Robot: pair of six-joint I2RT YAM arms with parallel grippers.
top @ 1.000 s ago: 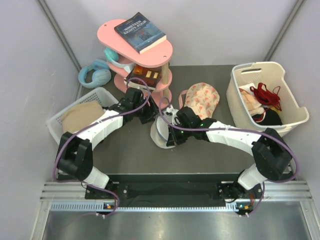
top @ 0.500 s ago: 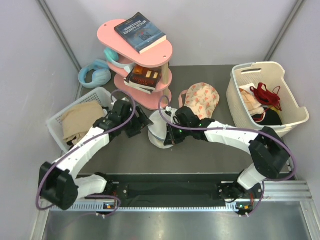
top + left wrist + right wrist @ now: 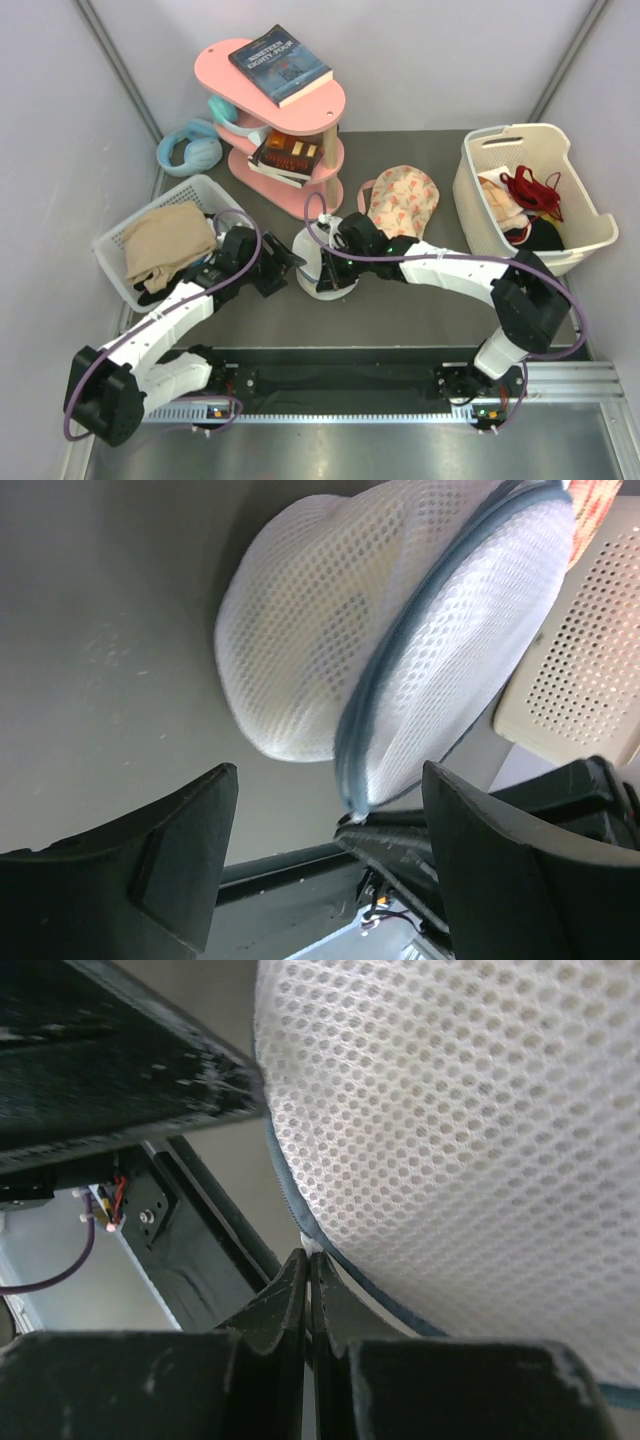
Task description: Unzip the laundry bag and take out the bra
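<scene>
The laundry bag (image 3: 318,272) is a white mesh drum with a grey-blue zip round its rim, standing on edge at mid-table. It takes up the upper middle and right of the left wrist view (image 3: 330,650) and fills the right wrist view (image 3: 470,1140). My right gripper (image 3: 333,258) is shut, its fingertips (image 3: 309,1260) pinching a small white tab at the zip rim. My left gripper (image 3: 284,266) is open just left of the bag, and in its own view (image 3: 330,825) the bag's rim hangs between its spread fingers without touching them. The bra is not visible; only a faint cream tint shows through the mesh.
A peach floral fabric piece (image 3: 402,200) lies behind the bag. A pink shelf (image 3: 285,120) with books stands at the back, blue headphones (image 3: 188,150) to its left. A white basket (image 3: 215,196) of beige cloth stands at left. A white basket (image 3: 545,140) with a red garment stands at right.
My left arm has pulled back from the shelf toward the near left and now sits beside the bag. My right gripper and the bag have shifted slightly left.
</scene>
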